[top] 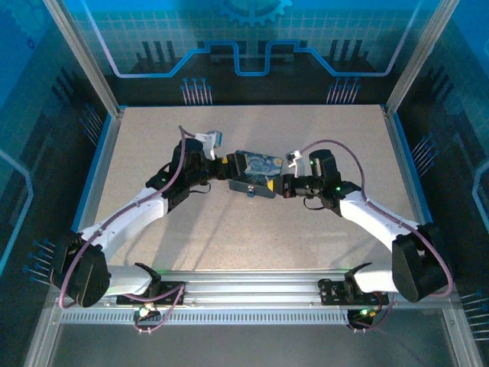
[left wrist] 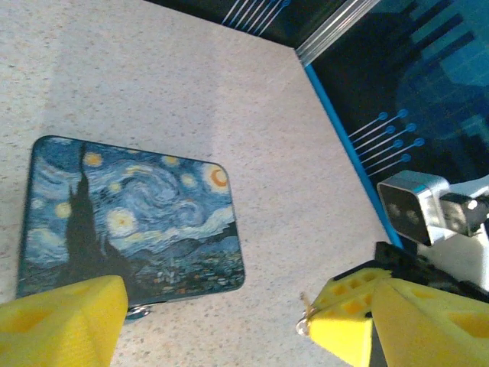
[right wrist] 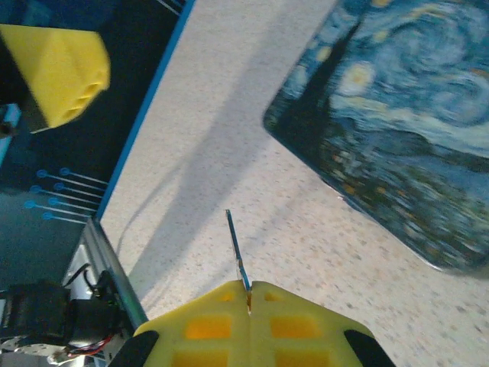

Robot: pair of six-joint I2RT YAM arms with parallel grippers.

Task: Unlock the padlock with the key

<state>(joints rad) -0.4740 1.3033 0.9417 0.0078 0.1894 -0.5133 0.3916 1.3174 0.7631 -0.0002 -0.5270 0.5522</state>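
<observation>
Right gripper [right wrist: 248, 294] is pinched shut on the key [right wrist: 235, 248]. The thin sliver sticks straight out of the closed tips, long axis in line with the fingers and leaning slightly left in the right wrist view. Its tip is over bare table [top: 153, 145], aimed past the corner of the Starry Night tin [left wrist: 130, 214], not at it.

Left gripper [top: 222, 169] has jaws spread wide and nothing in them, sitting at the tin's left end.

The padlock [top: 251, 189] hangs from the hasp on the tin's near edge, between the two grippers. From above it is a tiny blue blob, so which way the keyhole faces can't be told.

Step in hand looks like lining the key up with the padlock. To do it well:
- left jaws close on the lock body first so it can't swing
- keyhole turned toward the right gripper
- key axis brought dead in line with the keyway before pushing
- no sideways load, the key is thin
- turn with wrist roll only
</observation>
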